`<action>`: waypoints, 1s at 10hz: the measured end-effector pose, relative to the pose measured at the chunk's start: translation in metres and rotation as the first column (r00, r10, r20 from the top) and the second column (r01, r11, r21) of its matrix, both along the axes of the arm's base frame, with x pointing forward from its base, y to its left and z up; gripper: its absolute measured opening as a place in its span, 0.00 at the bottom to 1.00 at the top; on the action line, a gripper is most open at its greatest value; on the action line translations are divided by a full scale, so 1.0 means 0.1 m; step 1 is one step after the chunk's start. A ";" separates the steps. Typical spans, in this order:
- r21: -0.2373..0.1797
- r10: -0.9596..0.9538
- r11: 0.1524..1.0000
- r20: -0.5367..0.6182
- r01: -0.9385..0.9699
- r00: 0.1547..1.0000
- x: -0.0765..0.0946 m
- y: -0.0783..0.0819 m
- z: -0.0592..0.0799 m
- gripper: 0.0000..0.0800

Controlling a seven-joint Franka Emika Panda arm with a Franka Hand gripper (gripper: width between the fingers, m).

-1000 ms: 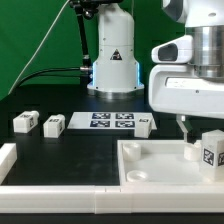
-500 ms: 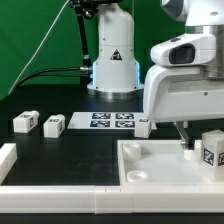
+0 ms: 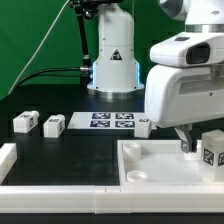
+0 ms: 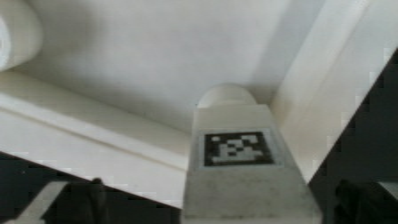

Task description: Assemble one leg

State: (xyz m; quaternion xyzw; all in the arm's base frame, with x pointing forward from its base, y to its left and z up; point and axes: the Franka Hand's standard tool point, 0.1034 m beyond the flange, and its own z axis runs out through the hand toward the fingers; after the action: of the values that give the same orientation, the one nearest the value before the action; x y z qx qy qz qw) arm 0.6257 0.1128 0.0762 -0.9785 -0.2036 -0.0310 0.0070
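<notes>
A white leg (image 3: 210, 150) with a square tag stands upright in the right corner of the large white tray-like part (image 3: 150, 168). My gripper (image 3: 188, 147) is low over that corner, right beside the leg. In the wrist view the leg (image 4: 237, 150) runs up between my two dark fingertips (image 4: 80, 200), with a gap on each side. The gripper (image 4: 231, 208) is open around it. Three more legs lie on the black table: two at the exterior view's left (image 3: 24, 121) (image 3: 53, 124) and one by the marker board (image 3: 145, 124).
The marker board (image 3: 112, 121) lies flat mid-table. The arm's white base (image 3: 112, 60) stands behind it, with a green backdrop. Another white part (image 3: 8, 157) sits at the front left edge. The tray-like part has raised rims and rounded corner sockets (image 3: 137, 173).
The gripper housing has shifted a little toward the exterior view's left. The leg in the tray corner has stayed in place.
</notes>
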 end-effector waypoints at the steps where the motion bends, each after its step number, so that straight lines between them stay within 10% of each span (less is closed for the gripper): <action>1: 0.000 0.000 1.000 0.000 0.000 1.000 0.00 0.00 0.00 0.47; 6: 0.019 -0.208 0.978 0.001 0.208 0.978 -0.01 0.03 0.00 0.36; 10: 0.042 -0.767 0.639 -0.043 0.768 0.640 -0.05 0.07 -0.02 0.36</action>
State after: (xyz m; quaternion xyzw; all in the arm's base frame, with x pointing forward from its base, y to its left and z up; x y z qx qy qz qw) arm 0.6206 0.1197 0.0741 -0.9722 0.2315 -0.0266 0.0227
